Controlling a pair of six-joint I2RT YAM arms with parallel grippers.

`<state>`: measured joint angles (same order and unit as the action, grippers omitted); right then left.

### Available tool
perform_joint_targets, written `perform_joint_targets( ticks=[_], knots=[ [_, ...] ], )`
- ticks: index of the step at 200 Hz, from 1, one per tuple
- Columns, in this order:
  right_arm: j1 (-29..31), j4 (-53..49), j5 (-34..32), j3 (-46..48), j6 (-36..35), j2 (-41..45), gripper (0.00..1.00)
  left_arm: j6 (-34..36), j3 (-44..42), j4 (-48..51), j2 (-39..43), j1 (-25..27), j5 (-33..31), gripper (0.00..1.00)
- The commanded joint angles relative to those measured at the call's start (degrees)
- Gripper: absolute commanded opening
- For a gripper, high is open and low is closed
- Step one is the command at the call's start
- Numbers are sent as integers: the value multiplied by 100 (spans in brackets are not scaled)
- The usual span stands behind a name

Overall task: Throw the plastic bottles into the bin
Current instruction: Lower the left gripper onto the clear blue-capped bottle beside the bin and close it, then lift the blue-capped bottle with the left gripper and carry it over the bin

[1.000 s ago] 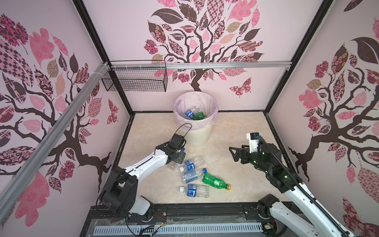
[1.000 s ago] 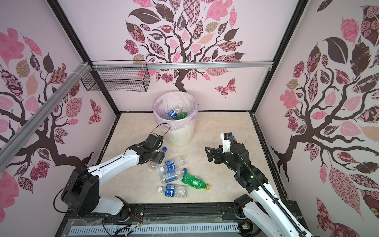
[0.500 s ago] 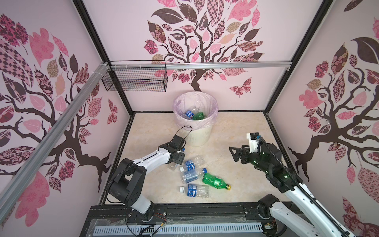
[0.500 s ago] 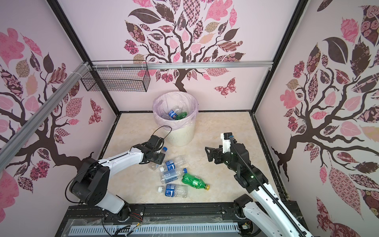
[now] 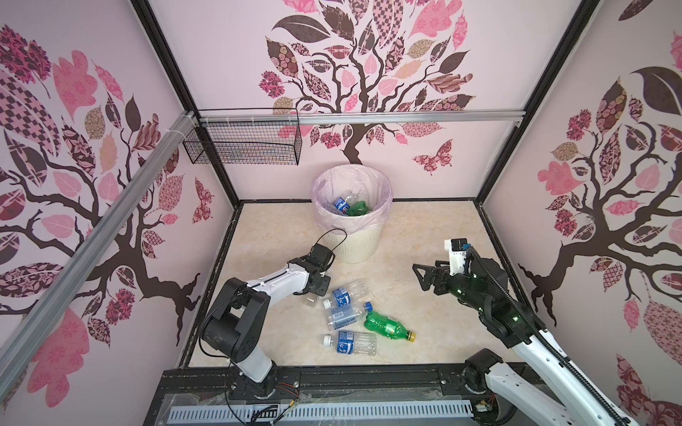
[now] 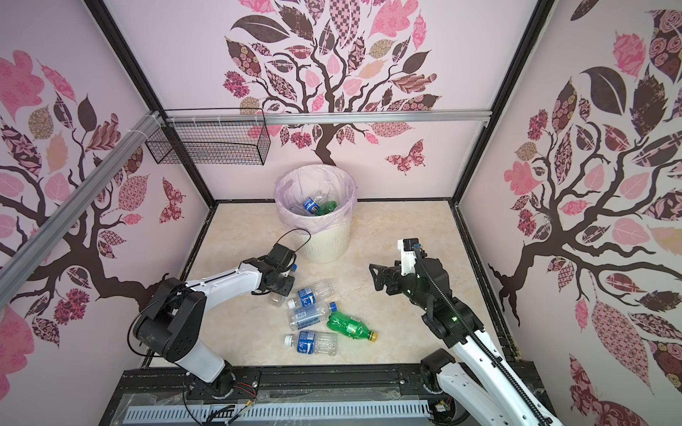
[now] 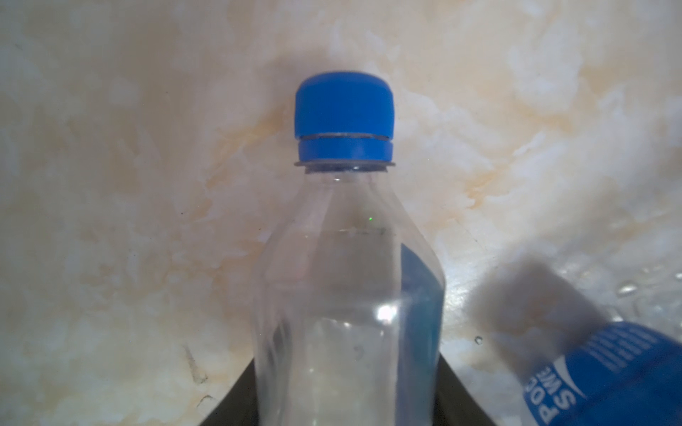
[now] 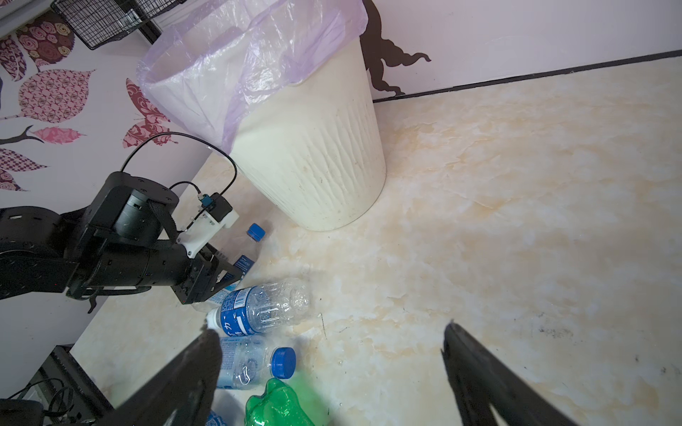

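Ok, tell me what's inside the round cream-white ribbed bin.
A blue-labelled clear plastic bottle and a green plastic bottle lie on top; whatever sits beneath them is covered.

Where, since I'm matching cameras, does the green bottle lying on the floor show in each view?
Top view: green bottle, low centre, yellow cap pointing right.
Top view: green bottle, likewise low centre.
Left wrist: not in it.
Right wrist: green bottle, cropped at the edge.
Shared landmark: bin, though not in the left wrist view.
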<state>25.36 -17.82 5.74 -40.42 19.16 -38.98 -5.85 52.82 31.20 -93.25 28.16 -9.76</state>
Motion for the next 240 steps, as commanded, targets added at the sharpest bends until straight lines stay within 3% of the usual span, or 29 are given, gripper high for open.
perform_joint_targets(
  ticks=[1,112,191,240],
  knots=[
    [-8,-28,-46,35,9,58,96,-28,83,287,78,-30,-134,43],
    [-7,6,-132,35,10,6,96,177,205,1250,2147,-81,-281,42],
    [-9,-154,-259,-28,-24,-2,96,329,-124,742,4773,-206,-194,47],
    [-12,-413,-472,-42,-52,-29,95,75,-281,354,6329,-206,-282,47]
  ],
)
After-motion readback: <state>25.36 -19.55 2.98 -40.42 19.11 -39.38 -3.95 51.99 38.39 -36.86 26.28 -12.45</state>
